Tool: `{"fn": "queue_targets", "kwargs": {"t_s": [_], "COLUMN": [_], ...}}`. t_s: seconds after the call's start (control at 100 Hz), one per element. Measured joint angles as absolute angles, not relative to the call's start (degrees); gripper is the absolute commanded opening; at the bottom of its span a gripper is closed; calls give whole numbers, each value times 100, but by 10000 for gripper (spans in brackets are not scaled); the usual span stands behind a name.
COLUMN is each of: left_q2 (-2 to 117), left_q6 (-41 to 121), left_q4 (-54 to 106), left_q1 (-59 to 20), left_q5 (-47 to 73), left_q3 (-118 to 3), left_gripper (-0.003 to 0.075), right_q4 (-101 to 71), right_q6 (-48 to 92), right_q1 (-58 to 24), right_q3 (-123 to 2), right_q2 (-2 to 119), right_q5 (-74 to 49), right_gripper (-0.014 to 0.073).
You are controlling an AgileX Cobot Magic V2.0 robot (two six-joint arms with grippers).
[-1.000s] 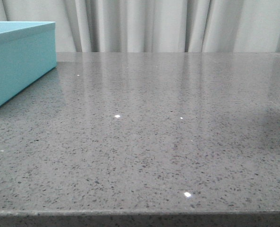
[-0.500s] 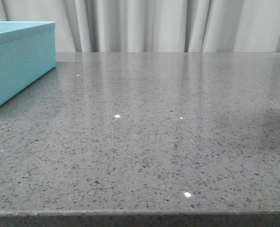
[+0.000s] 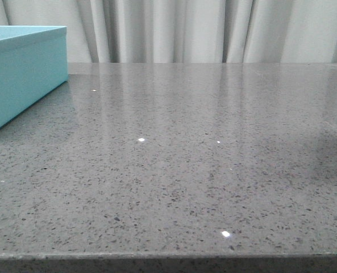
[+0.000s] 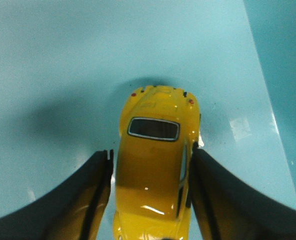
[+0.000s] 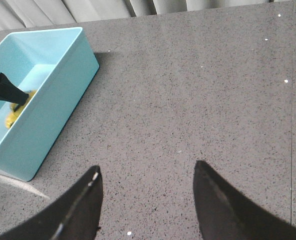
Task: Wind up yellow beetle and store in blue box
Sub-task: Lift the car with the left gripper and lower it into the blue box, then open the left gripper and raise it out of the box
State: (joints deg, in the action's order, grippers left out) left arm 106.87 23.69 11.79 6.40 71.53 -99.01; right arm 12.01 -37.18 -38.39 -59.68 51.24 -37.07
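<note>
The yellow beetle [image 4: 155, 135] rests on the floor of the blue box [image 4: 63, 60], between the fingers of my left gripper [image 4: 151, 151]. A thin strip of box floor shows between one finger and the car; the other finger [image 4: 212, 190] is right against its side. In the right wrist view the box [image 5: 63, 105] stands open-topped on the table, with the left arm's dark fingers [image 5: 5, 89] reaching into it at the beetle [image 5: 18, 109]. My right gripper [image 5: 147, 172] is open and empty above bare table. The front view shows only a corner of the box [image 3: 20, 74].
The grey speckled tabletop [image 3: 202, 159] stretches to the right of the box. White curtains [image 3: 202, 28] hang behind the table's far edge. The table's front edge [image 3: 168, 257] runs along the bottom of the front view.
</note>
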Motion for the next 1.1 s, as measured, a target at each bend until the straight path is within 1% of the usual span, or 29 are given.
{"fn": "queue_targets", "kwargs": {"t_s": [0.39, 0.46, 0.55, 0.79, 0.82, 0.89, 1.04, 1.1], "left_q2": [10662, 10578, 10412, 9787, 9703, 9482, 8940, 8681], "left_q6": [2369, 2369, 2369, 2369, 2382, 2464, 2677, 2727], "left_q4": [1358, 1387, 1463, 1810, 1870, 2023, 2284, 2323], "left_q1": [640, 640, 640, 640, 640, 640, 640, 640], "left_q5": [7140, 7140, 7140, 7140, 7140, 7140, 7010, 6853], "left_q3": [-9901, -9901, -9901, -9740, -9668, -9425, -8713, -8448], "left_gripper": [368, 358, 291, -7, -19, -20, -20, -20], "right_q4": [1186, 1254, 1449, 2008, 2078, 2272, 2555, 2598], "right_q6": [-3718, -3718, -3718, -3718, -3718, -3718, -3718, -3718], "right_q1": [-3839, -3839, -3839, -3839, -3839, -3839, -3839, -3839], "right_q3": [-5968, -5968, -5968, -5959, -5946, -5859, -5537, -5381], "right_q2": [5124, 5124, 5124, 4936, 4868, 4667, 4119, 3844], "right_q5": [-3707, -3719, -3770, -3975, -3975, -3975, -4035, -4035], "right_gripper": [414, 414, 414, 414, 407, 343, 81, 3]}}
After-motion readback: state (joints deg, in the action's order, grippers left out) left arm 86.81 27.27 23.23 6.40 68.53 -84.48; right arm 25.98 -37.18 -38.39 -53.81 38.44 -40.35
